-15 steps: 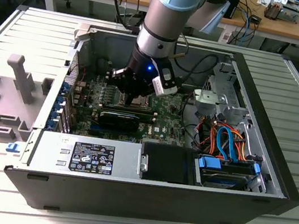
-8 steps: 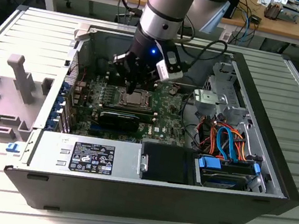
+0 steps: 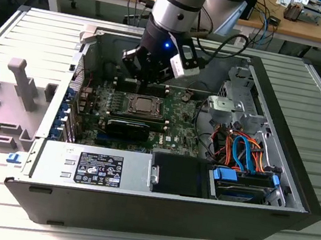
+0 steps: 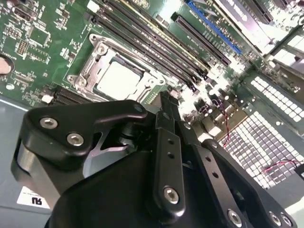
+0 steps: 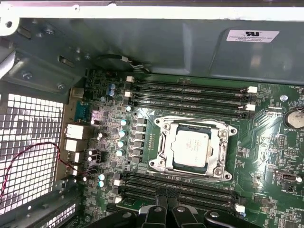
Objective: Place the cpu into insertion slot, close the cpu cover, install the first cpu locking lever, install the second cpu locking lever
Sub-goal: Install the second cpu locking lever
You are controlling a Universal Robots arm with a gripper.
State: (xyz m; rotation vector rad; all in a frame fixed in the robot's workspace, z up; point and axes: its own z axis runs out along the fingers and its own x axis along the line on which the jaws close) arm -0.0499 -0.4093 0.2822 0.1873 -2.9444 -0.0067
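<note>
The robot's gripper [image 3: 148,80] is hanging over the open computer case [image 3: 298,180], just above the green circuit board [image 3: 181,108]. In the second wrist view its two black fingers [image 4: 167,137] are lying side by side and pressing together, and they are holding nothing. The fingertips are hovering near the insertion slot [image 5: 194,148] but are not touching it. The cpu [image 5: 191,145] is sitting flat inside that slot, with its dull silver top facing up. The cpu cover [image 5: 164,142], a thin silver frame with a square window, is lying down around the cpu, so the chip is showing through the window. In both wrist views, long black memory slots [image 5: 190,92] are running along two sides of the slot. In the exterior view, a black card [image 3: 128,128] is sitting just beside the slot, and a bunch of orange and blue cables [image 3: 243,149] is lying toward the exterior view's right, next to a blue drive tray [image 3: 242,182].
</note>
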